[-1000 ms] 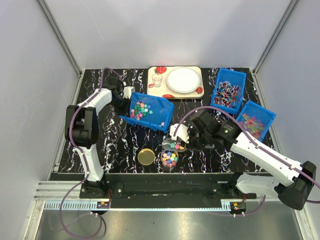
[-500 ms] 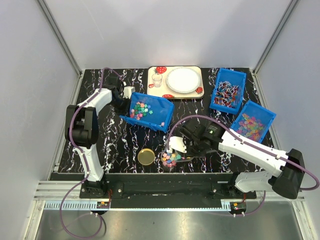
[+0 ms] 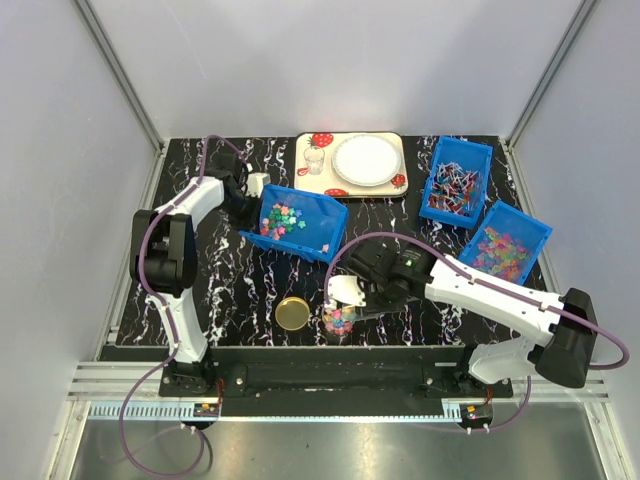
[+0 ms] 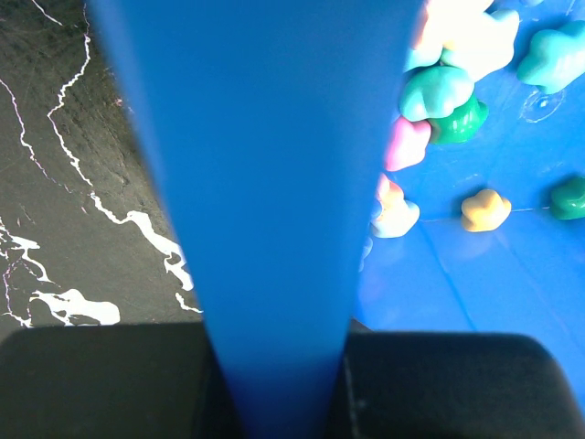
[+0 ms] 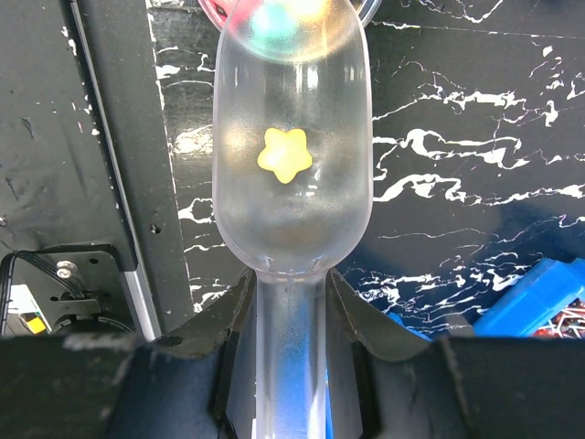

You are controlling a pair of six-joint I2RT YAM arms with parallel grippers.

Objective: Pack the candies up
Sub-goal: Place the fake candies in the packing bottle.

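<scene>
Bright star-shaped candies (image 3: 283, 220) lie in a blue bin (image 3: 322, 215) at centre left; they also show in the left wrist view (image 4: 441, 91). My left gripper (image 3: 254, 206) is shut on the bin's left wall (image 4: 265, 183) and holds the bin tilted. My right gripper (image 3: 378, 290) is shut on the handle of a clear scoop (image 5: 292, 165). The scoop's mouth is over a small jar (image 3: 339, 320) that is partly filled with candies. One yellow star candy (image 5: 284, 154) lies in the scoop. The jar's rim (image 5: 292, 11) shows at the top of the right wrist view.
A gold lid (image 3: 293, 313) lies left of the jar. A tray (image 3: 400, 180) with a white plate and a small glass stands at the back. Two blue bins at the right hold stick sweets (image 3: 456, 187) and translucent sweets (image 3: 506, 250). The table's front edge is just past the jar.
My right arm has swung the scoop left and down to the jar. The scoop held several candies before and now holds one. The left arm has not moved.
</scene>
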